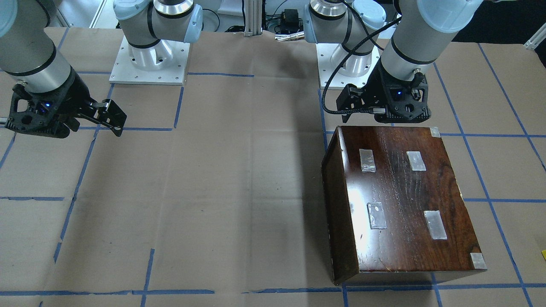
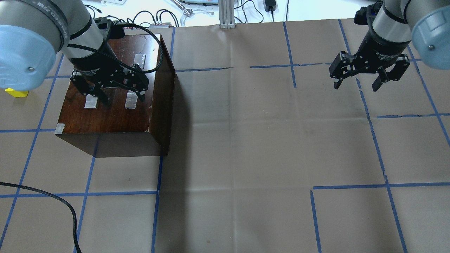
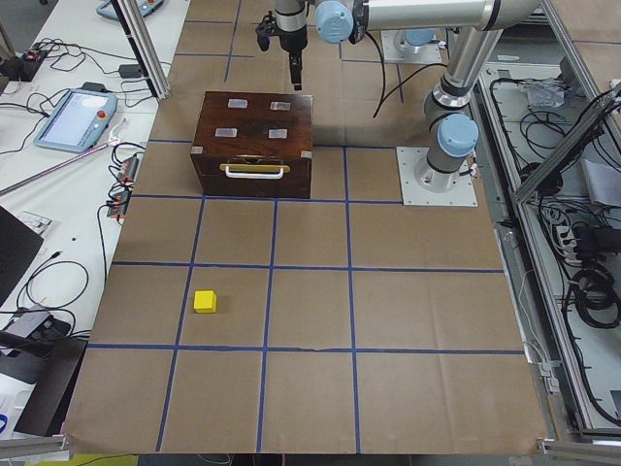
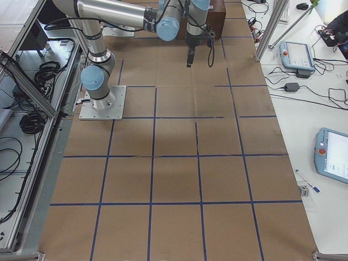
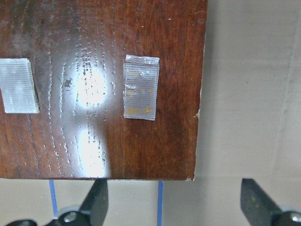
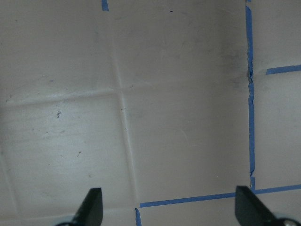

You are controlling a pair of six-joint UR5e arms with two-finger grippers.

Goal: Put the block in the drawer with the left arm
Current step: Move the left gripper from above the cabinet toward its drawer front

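Note:
The yellow block (image 3: 204,301) lies on the paper-covered table, well away from the dark-brown box (image 2: 109,112), beyond its handled front side. It also shows at the left edge of the overhead view (image 2: 15,92). The drawer is shut: only its front board with a pale handle (image 3: 254,172) shows, and the pale tray is hidden. My left gripper (image 2: 123,99) is open and empty. It hovers over the box's glossy top (image 5: 94,84), near the top's edge on the robot's side. My right gripper (image 2: 357,85) is open and empty above bare table at the right side.
Several tape patches (image 1: 435,224) sit on the box top. Blue tape lines (image 2: 372,186) grid the table. A loose black cable (image 2: 52,200) hangs from the left arm. The arm bases (image 1: 149,59) stand along the robot's edge.

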